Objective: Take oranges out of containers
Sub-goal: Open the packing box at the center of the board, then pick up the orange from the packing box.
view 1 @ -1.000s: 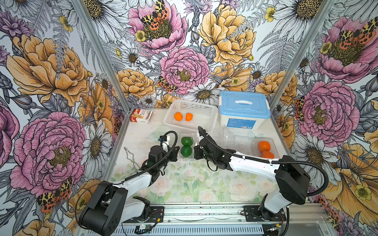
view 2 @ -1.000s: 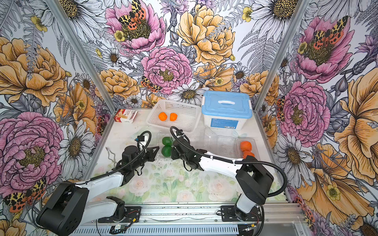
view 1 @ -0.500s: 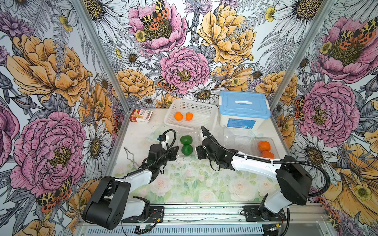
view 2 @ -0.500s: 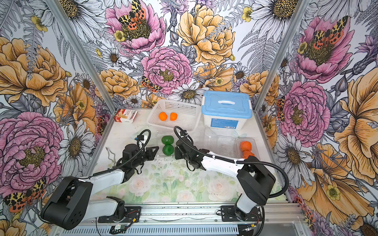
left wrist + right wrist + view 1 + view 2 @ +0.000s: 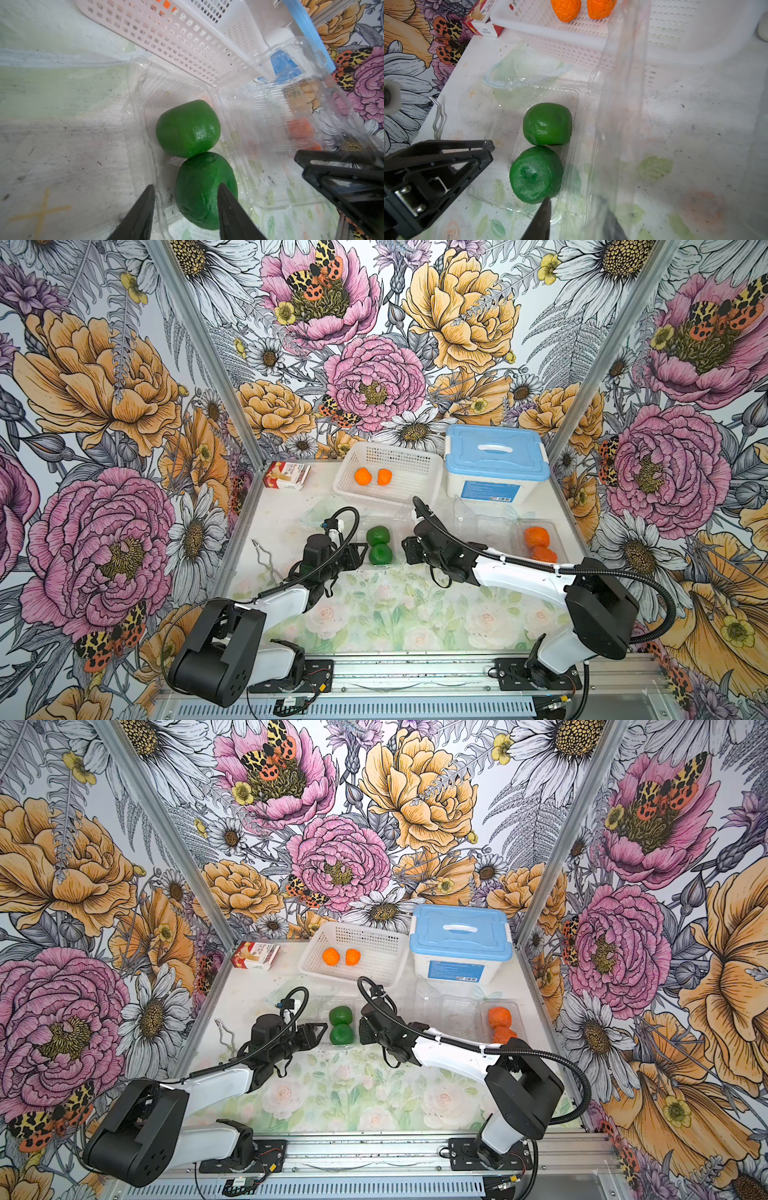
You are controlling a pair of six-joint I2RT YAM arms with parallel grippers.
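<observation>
An open clear clamshell [image 5: 137, 124] lies near the centre of the bench [image 5: 374, 614]. It holds two green oranges that touch each other, the far green orange [image 5: 379, 536] toward 12 o'clock and the near green orange [image 5: 380, 554] toward 6 o'clock.

The left claw [image 5: 186, 186] sits low at the clamshell's 9 o'clock with its fingers apart and nothing clamped. In the left wrist view the tray's wall runs between them. One finger [image 5: 143, 212] is outside the tray and the other [image 5: 230, 212] is in front of the near green orange.

The right claw [image 5: 577, 205] sits at the clamshell's 3 o'clock, its fingers also apart. The clamshell's clear lid [image 5: 618, 104] stands up on that side, and its edge passes between the two fingers. One of them shows only through the plastic, and I cannot tell whether either touches the lid.

At the bench's 3 o'clock a second clamshell [image 5: 518, 531] holds two bright oranges, one [image 5: 536, 537] behind the other [image 5: 545, 555]. A third clamshell [image 5: 486, 526] lies between the two. At 12 o'clock a white basket [image 5: 415, 456] holds two more oranges [image 5: 363, 476] [image 5: 384, 476]. A white tub with a blue lid [image 5: 494, 452] stands at 1 o'clock and a red-and-white carton [image 5: 286, 475] at 11 o'clock.
</observation>
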